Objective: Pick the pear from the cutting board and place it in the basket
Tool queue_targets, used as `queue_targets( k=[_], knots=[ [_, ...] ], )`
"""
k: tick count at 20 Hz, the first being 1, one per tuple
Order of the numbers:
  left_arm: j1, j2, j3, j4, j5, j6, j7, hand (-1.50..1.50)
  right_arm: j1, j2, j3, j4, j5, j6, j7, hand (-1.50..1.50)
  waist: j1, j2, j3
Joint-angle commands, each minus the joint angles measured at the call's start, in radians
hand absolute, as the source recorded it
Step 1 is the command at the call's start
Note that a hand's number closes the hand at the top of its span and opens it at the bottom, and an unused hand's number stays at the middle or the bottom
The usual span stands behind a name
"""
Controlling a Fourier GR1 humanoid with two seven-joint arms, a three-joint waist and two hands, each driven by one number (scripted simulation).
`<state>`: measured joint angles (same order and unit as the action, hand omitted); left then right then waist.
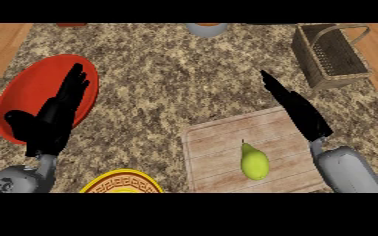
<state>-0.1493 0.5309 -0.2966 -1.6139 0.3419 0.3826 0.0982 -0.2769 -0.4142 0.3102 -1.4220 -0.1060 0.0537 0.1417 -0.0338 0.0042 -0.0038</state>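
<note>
A yellow-green pear (254, 161) lies on the wooden cutting board (214, 145) at the lower middle right, stem pointing away from me. The wicker basket (329, 55) stands at the back right of the counter, with nothing visible inside. My right hand (295, 107) is open with straight fingers, hovering over the board's right edge, to the right of and beyond the pear, apart from it. My left hand (55, 112) is open at the left, fingers up, over the red plate.
A red plate (29, 90) lies at the left under my left hand. A yellow patterned plate (122, 182) shows at the lower edge. A grey bowl (207, 28) sits at the back middle. Speckled counter stretches between board and basket.
</note>
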Motion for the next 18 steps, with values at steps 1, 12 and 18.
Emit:
queue_targets(
  k=[1, 12, 18],
  knots=[
    [0.005, -0.013, 0.026, 0.096, 0.037, -0.08, -0.011, 0.0, -0.066, 0.056, -0.035, 0.054, -0.078, 0.065, 0.023, 1.5, 0.037, 0.0, 0.003],
    [0.186, -0.04, -0.027, 0.252, 0.089, -0.107, 0.098, 0.0, -0.129, 0.401, 0.252, -0.011, -0.219, 0.235, 0.091, -1.5, 0.043, -0.004, 0.003],
    [0.246, -0.037, -0.05, 0.215, 0.072, -0.105, 0.09, 0.0, -0.282, 0.208, 0.29, -0.126, 0.027, 0.185, 0.292, -1.5, 0.036, -0.014, 0.002]
  ],
)
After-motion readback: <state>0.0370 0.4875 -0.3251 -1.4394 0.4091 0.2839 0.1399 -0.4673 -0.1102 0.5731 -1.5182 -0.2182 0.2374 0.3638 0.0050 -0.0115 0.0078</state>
